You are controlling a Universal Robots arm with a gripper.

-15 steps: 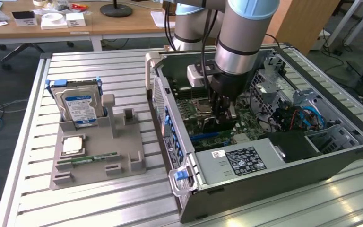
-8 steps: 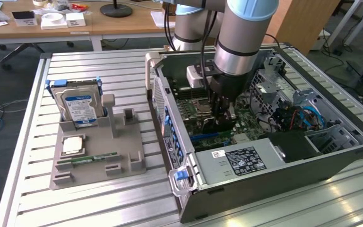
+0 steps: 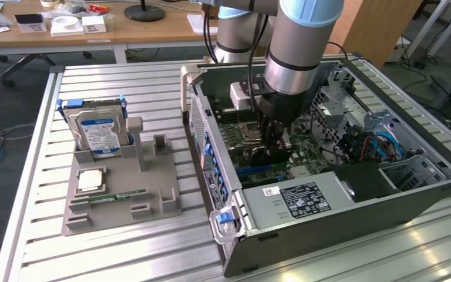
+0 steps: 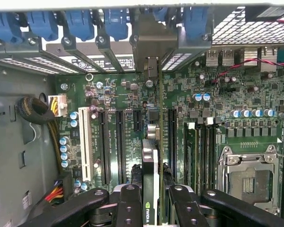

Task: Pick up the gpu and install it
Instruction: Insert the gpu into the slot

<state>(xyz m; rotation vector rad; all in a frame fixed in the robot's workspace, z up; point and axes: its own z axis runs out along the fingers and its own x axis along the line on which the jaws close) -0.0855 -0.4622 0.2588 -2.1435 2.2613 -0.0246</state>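
My gripper (image 3: pixel 275 141) reaches down into the open PC case (image 3: pixel 366 205) and is shut on the gpu (image 3: pixel 276 155), a thin dark card held upright over the green motherboard (image 3: pixel 245 126). In the wrist view the gpu (image 4: pixel 150 175) shows edge-on between the black fingers (image 4: pixel 128 203), its far end running toward the metal bracket (image 4: pixel 154 66) at the case's rear slot openings. It stands between two long black slots (image 4: pixel 119 142) of the motherboard (image 4: pixel 217 94). Whether its edge is seated in a slot I cannot tell.
Outside the case, on the exterior view's left, a grey fixture (image 3: pixel 120 194) holds an upright hard drive (image 3: pixel 100 132), a processor chip (image 3: pixel 91 179) and a green memory stick (image 3: pixel 120 195). Inside are the processor socket (image 4: pixel 248 177), a cable bundle (image 4: pixel 38 113), blue slot latches (image 4: pixel 80 23) and the power supply (image 3: pixel 308 200).
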